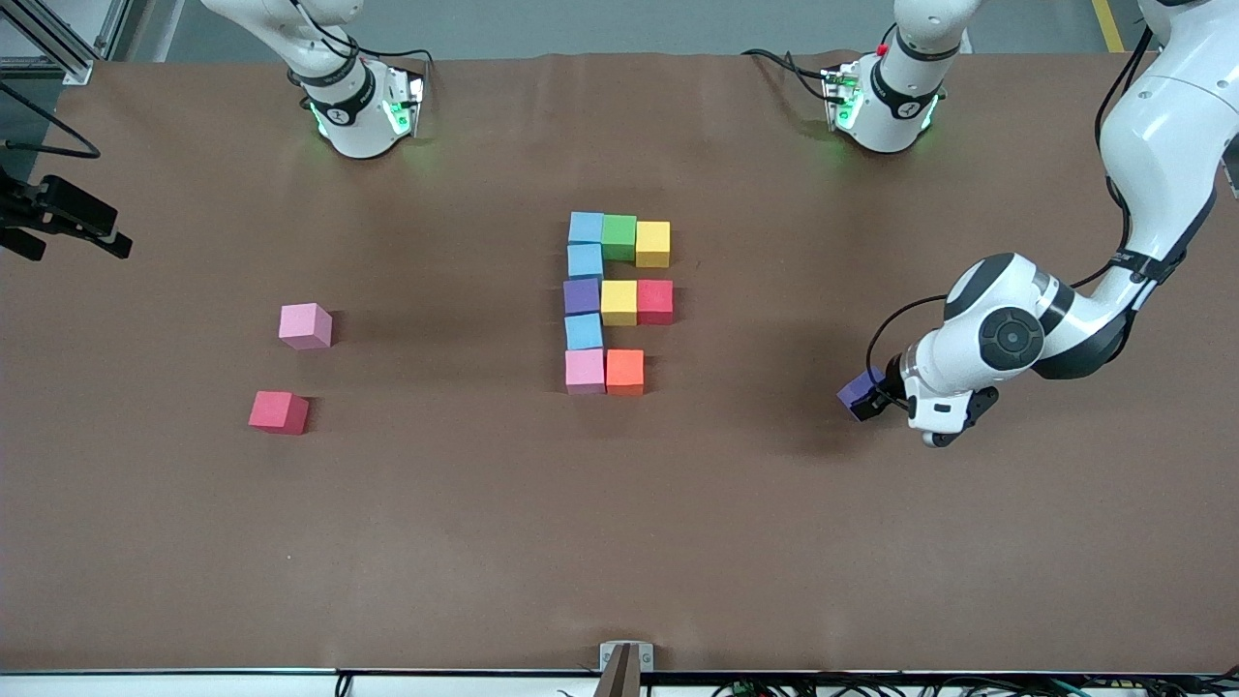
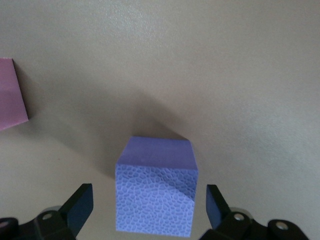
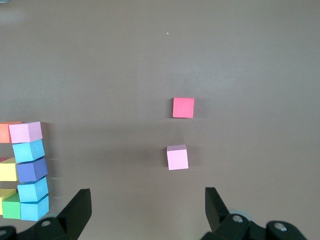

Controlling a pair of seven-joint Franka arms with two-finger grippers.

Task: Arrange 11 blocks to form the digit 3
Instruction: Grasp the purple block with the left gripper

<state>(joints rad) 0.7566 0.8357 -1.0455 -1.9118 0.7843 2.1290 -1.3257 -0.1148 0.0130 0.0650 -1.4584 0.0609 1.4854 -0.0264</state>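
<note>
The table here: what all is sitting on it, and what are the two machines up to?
Blocks in the figure: ten, touching, mid-table; a column of blue, blue, purple, blue, pink, with green and yellow, yellow and red, and orange branching toward the left arm's end.
Loose pink block: one, toward the right arm's end of the table.
Loose red block: one, beside the pink one, nearer the front camera.
Purple block: one, toward the left arm's end, between the left gripper's fingers.
Table: one, brown cover.
Left gripper: low around the purple block, fingers apart from its sides.
Right gripper: open, high above the table, waiting.
</note>
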